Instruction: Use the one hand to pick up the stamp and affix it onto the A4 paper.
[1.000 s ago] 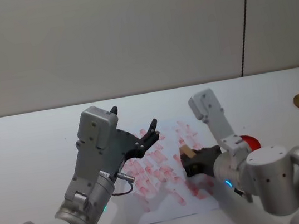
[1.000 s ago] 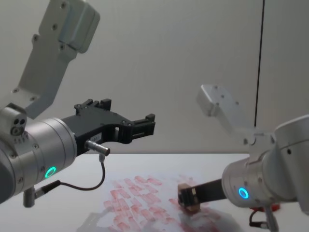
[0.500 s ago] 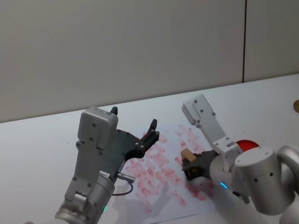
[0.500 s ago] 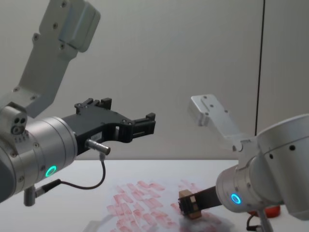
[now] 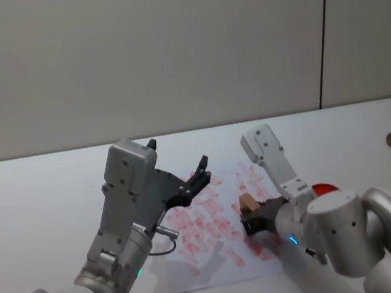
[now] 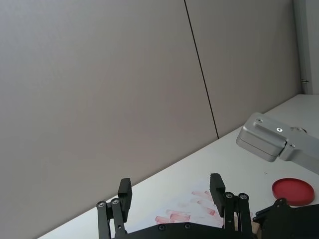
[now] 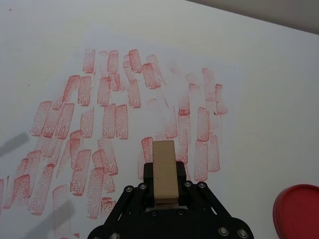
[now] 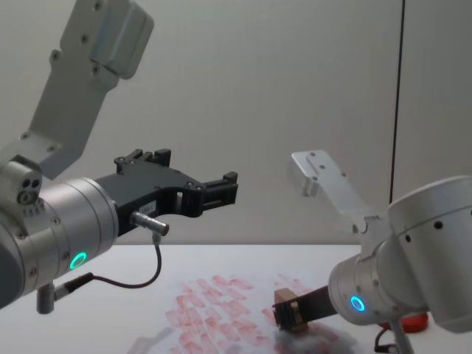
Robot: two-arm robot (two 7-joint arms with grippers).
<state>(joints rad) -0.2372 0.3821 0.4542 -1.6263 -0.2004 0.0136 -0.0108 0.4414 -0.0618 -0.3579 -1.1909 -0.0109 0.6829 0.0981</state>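
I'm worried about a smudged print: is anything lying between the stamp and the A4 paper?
Nothing visible. The right hand holds the stamp directly over the A4 paper's printed area; the left hand hovers open, higher and aside.

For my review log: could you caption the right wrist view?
The right tool shut on the stamp, over the A4 paper and its rows of red prints, red ink pad nearby.
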